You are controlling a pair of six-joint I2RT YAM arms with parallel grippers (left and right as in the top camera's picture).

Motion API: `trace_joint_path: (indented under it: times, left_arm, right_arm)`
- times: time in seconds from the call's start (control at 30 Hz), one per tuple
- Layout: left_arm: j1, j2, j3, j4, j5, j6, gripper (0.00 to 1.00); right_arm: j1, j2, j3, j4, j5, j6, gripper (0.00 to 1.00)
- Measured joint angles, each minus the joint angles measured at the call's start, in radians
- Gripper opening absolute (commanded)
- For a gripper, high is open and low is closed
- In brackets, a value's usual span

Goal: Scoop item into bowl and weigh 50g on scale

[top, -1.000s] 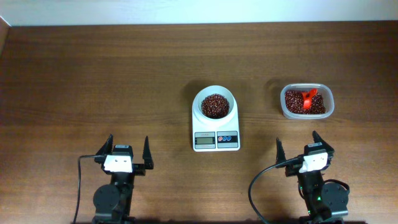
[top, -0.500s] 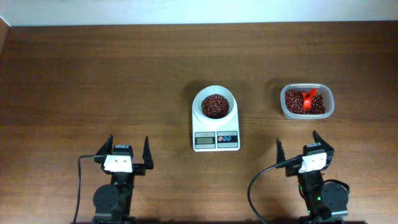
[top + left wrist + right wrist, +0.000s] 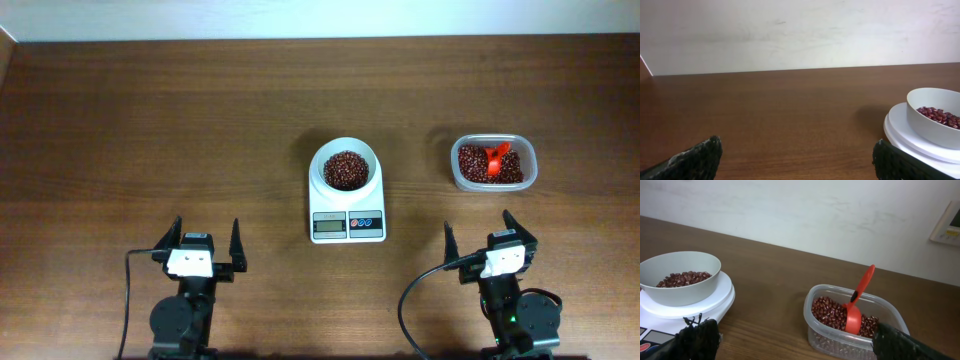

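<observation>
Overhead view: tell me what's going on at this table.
Nothing is being handled right now. Both arms sit at the near edge, the left fingers and right fingers spread open and empty. The bowl with beans stands on the scale. The red scoop lies in the tub among more beans. The display is too small to read.

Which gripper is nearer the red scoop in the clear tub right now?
Right. The right gripper is just before the tub holding the scoop; the left gripper is far across, beyond the scale.
</observation>
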Motion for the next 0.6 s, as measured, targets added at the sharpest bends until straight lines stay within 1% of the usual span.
trace_joint_path:
  times: [0.6]
  left_arm:
    - [0.000,0.000,0.000,0.000,0.000,0.000,0.99]
  right_arm:
    - [0.000,0.000,0.000,0.000,0.000,0.000,0.99]
